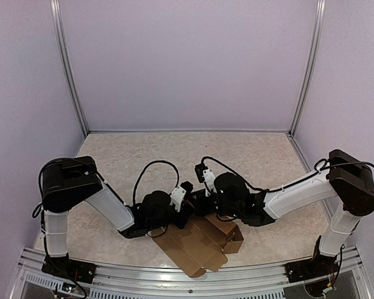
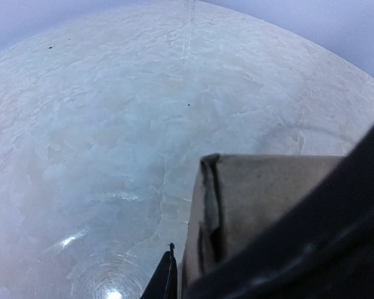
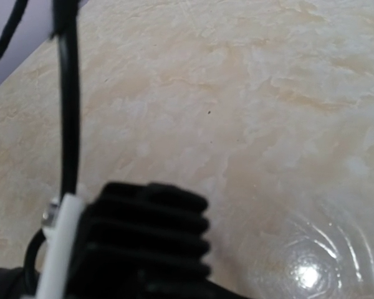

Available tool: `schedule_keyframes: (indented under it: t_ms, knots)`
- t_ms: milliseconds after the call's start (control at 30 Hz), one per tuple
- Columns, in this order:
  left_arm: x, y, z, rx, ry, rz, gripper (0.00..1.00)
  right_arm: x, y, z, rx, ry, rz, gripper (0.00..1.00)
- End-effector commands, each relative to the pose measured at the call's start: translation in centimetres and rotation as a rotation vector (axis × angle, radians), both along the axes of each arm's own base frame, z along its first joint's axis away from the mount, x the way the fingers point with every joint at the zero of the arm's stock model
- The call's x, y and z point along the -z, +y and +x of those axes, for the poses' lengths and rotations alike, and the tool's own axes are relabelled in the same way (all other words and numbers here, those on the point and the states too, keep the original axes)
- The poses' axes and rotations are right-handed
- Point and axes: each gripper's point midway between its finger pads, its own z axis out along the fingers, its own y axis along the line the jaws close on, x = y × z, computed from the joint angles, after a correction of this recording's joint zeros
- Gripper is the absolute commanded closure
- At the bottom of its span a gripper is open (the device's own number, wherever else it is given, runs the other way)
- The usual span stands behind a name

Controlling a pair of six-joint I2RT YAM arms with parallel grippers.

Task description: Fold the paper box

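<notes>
Left pincer (image 1: 186,212) clamps a raised flap of the paper box (image 1: 199,246). Beside it, the right pincer (image 1: 201,198), closed together, likely steadies the fold.

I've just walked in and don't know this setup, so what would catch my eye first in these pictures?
A brown, partly folded paper box lies at the table's near edge. The left arm and right arm bend low and meet at its far side. The left wrist view shows its cardboard edge close up, lower right.
</notes>
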Motion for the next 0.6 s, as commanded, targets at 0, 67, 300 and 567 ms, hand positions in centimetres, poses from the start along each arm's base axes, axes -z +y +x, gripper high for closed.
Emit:
schedule_keyframes:
  t_ms: [0,67,300,567]
  knots:
    - [-0.4,-0.9,0.4,-0.003,-0.015,-0.025,0.87,3.4,-0.5,-0.9,-0.012,0.063,-0.086,1.00]
    - [-0.3,-0.9,0.4,-0.001,-0.015,-0.025,0.93,3.4,-0.4,-0.8,-0.014,0.064,-0.088,1.00]
    - [-0.3,-0.9,0.2,0.006,-0.013,-0.027,1.00,3.2,-0.1,-0.5,-0.002,0.063,-0.086,1.00]
    - [-0.8,-0.4,0.1,-0.001,-0.025,-0.027,1.00,-0.7,-1.0,0.2,0.043,0.017,-0.076,1.00]
